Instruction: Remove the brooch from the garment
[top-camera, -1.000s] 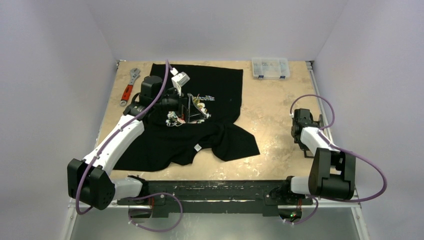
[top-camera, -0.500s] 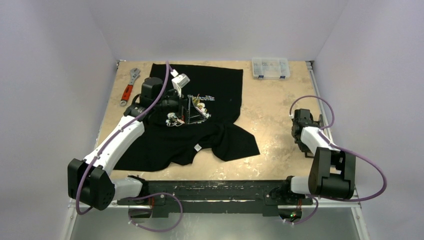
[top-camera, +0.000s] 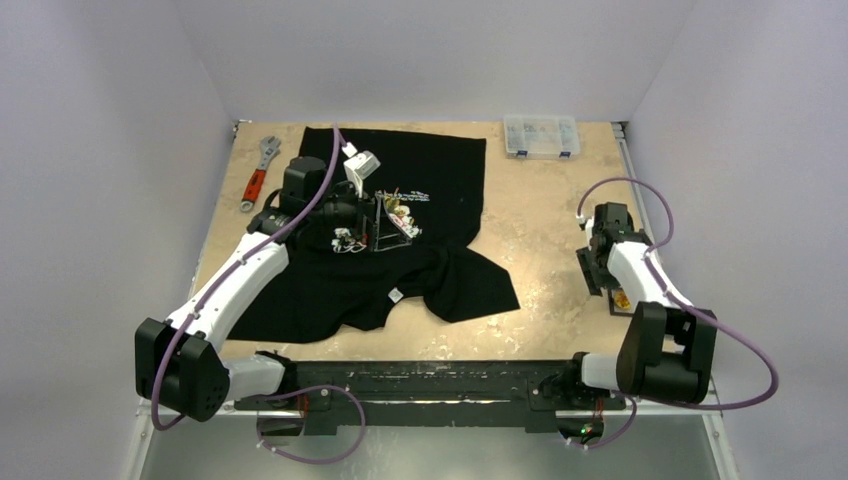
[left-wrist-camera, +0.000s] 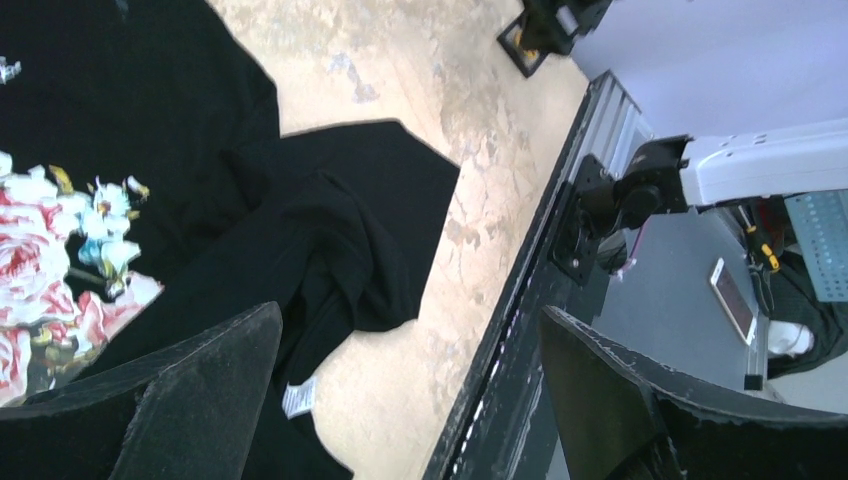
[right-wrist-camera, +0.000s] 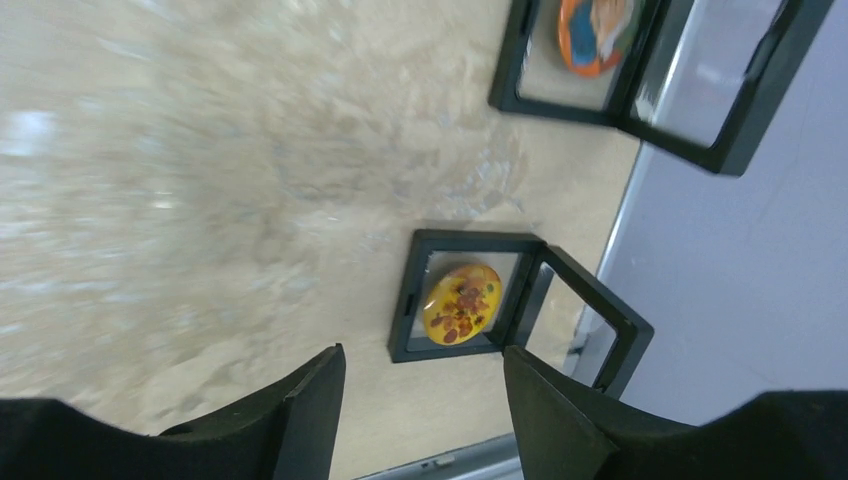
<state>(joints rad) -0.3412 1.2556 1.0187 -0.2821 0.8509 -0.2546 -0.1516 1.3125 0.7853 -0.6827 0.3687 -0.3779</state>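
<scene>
The right gripper (right-wrist-camera: 422, 385) hangs low over the table (top-camera: 540, 220), well off to the right-arm side of the T-shirt (top-camera: 400, 270). Its claw is spread wide, with nothing between the fingers. Just past its fingertips a yellow brooch (right-wrist-camera: 460, 302) flecked with red lies in an open black display case (right-wrist-camera: 405, 300). I take that for the task's brooch, well apart from the T-shirt, and I can see none on the cloth. The left gripper (left-wrist-camera: 410, 330) hovers above the middle of the T-shirt, claw also wide and empty.

My worry is the lid (right-wrist-camera: 600, 295), propped open right beside the right fingers. A careless pull-away could clip it, flip the case and spill the brooch. The left claw sits well above the cloth but could snag a fold if it dips.

By my count:
- one T-shirt
- two display cases, the second case (right-wrist-camera: 555, 110) holding an orange brooch (right-wrist-camera: 595, 30)
- two brooches in all
- one red-handled wrench (top-camera: 255, 177) beside the T-shirt's far left-arm corner
- one clear compartment box (top-camera: 541, 136) past its far right-arm corner
</scene>
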